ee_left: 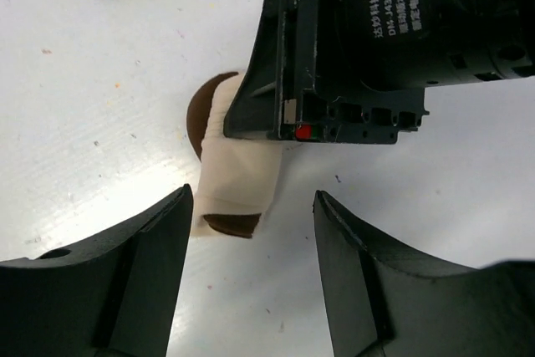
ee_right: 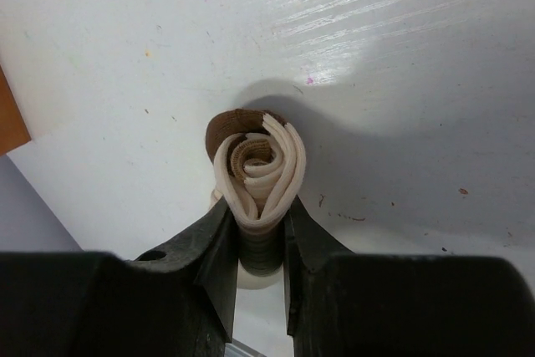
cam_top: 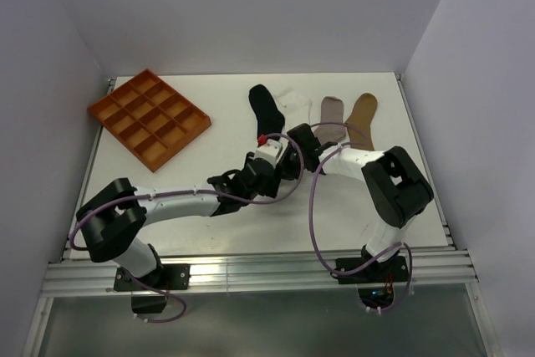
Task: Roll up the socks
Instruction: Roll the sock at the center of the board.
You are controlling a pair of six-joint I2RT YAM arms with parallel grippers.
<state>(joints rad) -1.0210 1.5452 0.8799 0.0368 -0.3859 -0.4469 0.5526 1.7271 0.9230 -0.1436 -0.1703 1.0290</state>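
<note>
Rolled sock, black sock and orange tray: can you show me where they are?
rolled sock (ee_right: pixel 255 173), right wrist view, on its spiral end.
black sock (cam_top: pixel 266 109), top view, on its middle.
orange tray (cam_top: pixel 125 138), top view, on its near rim.

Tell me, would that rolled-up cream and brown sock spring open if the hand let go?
Probably a little: the rolled sock shows loose, soft layers pinched only by the right hand. It looks light and floppy, so it would likely slump rather than roll away.
</note>
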